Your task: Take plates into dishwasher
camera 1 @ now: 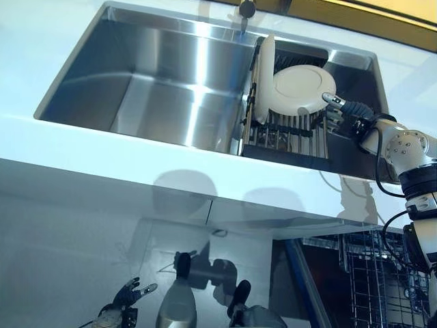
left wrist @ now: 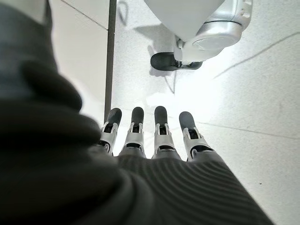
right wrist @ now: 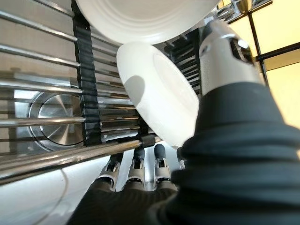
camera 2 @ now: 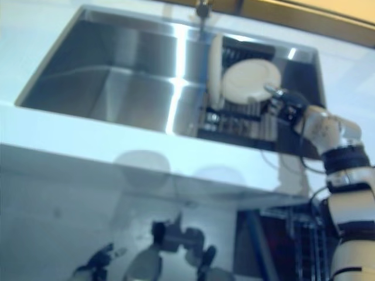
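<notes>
Two white plates stand in a black wire drying rack point(camera 1: 287, 133) at the right end of the steel sink point(camera 1: 157, 89). One plate point(camera 1: 264, 75) is upright at the rack's left side. The other, a tilted plate point(camera 1: 300, 89), leans against it. My right hand point(camera 1: 339, 109) is at the tilted plate's right rim, thumb point(right wrist: 225, 47) above the rim and straight fingers point(right wrist: 136, 164) below it. That plate point(right wrist: 154, 98) still rests in the rack. My left hand point(camera 1: 126, 297) hangs low at the lower left, open and holding nothing.
A faucet point(camera 1: 246, 10) rises behind the sink. The white counter point(camera 1: 102, 160) runs along the sink's front. Below it at the lower right, the dishwasher's wire rack point(camera 1: 382, 280) is pulled out. The left wrist view shows floor tiles point(left wrist: 262, 93).
</notes>
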Robot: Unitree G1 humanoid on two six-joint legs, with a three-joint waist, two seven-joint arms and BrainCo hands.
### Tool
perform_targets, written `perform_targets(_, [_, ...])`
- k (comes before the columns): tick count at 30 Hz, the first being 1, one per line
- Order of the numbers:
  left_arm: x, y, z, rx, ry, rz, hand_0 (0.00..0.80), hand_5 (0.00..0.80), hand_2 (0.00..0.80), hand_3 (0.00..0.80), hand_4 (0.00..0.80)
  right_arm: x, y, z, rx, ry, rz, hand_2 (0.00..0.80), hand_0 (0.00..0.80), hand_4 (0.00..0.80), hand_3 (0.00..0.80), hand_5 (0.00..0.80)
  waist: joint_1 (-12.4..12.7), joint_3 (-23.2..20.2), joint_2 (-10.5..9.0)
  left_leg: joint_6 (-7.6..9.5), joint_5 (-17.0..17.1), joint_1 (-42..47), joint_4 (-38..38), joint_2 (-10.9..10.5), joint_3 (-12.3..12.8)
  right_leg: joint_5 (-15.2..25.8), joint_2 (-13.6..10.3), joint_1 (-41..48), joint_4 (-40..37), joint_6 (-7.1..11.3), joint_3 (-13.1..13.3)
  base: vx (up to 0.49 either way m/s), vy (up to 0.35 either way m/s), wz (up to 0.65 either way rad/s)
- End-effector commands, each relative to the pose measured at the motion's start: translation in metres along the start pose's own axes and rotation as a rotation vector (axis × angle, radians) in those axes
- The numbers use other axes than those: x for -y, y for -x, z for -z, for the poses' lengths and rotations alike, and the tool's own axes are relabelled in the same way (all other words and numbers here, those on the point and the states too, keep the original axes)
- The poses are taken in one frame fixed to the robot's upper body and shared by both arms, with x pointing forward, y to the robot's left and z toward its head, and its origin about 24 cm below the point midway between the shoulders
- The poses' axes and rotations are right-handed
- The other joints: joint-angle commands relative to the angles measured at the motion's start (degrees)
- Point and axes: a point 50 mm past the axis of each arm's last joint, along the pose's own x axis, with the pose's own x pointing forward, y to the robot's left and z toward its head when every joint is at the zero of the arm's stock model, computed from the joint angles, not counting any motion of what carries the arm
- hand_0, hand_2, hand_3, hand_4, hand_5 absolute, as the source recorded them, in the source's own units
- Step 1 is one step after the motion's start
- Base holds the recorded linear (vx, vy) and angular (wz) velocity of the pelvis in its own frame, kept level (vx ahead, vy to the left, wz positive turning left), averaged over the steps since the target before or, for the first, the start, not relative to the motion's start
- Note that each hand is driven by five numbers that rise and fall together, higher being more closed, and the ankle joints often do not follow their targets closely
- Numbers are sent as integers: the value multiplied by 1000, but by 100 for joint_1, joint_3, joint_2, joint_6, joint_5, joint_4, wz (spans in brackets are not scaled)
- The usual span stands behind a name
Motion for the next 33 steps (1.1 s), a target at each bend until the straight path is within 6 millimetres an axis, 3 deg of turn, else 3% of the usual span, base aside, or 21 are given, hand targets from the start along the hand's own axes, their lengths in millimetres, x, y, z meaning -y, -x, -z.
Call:
perform_targets(1, [0, 0, -9, 56, -28, 28, 0, 0, 0, 0, 0, -17, 16, -59, 211, 31, -41, 0, 0, 0, 0, 0, 221, 52, 12, -49, -333, 162, -13, 194, 29, 297, -500, -337, 383, 413, 70, 0, 0, 0])
perform_targets(22, [9, 2, -7, 60, -28, 80, 0, 0, 0, 0, 0, -20, 38, -114, 536, 78, 142, 0, 0, 0, 0, 0, 367, 39, 178, -45, -343, 130, 24, 163, -36, 259, -580, -306, 435, 421, -68, 5, 7, 3])
perform_targets(25, [8, 2, -6, 59, -32, 83, 0, 0, 0, 0, 0, -18, 41, -118, 557, 104, 176, 260, 260, 260, 260, 260, 382, 23, 165, -41, -356, 142, 28, 163, -41, 254, -581, -291, 439, 428, -89, 7, -7, 5])
perform_targets(26, [8, 3, -4, 54, -35, 82, 0, 0, 0, 0, 0, -17, 41, -118, 560, 117, 197, 609, 609, 609, 609, 609, 384, 1, 149, -41, -357, 153, 29, 169, -39, 255, -584, -283, 437, 433, -98, 26, -8, 3])
perform_targets(27, [8, 3, -3, 51, -36, 82, 0, 0, 0, 0, 0, -16, 42, -119, 560, 124, 208, 800, 800, 800, 800, 800, 385, -12, 144, -42, -360, 161, 32, 171, -40, 254, -585, -272, 434, 434, -99, 39, -10, 2])
perform_targets(33, [9, 3, -2, 48, -38, 87, 0, 0, 0, 0, 0, -8, 43, -124, 563, 185, 265, 800, 800, 800, 800, 800, 402, -46, 149, -39, -363, 181, 31, 176, -34, 246, -580, -248, 427, 426, -115, 7, -2, 0])
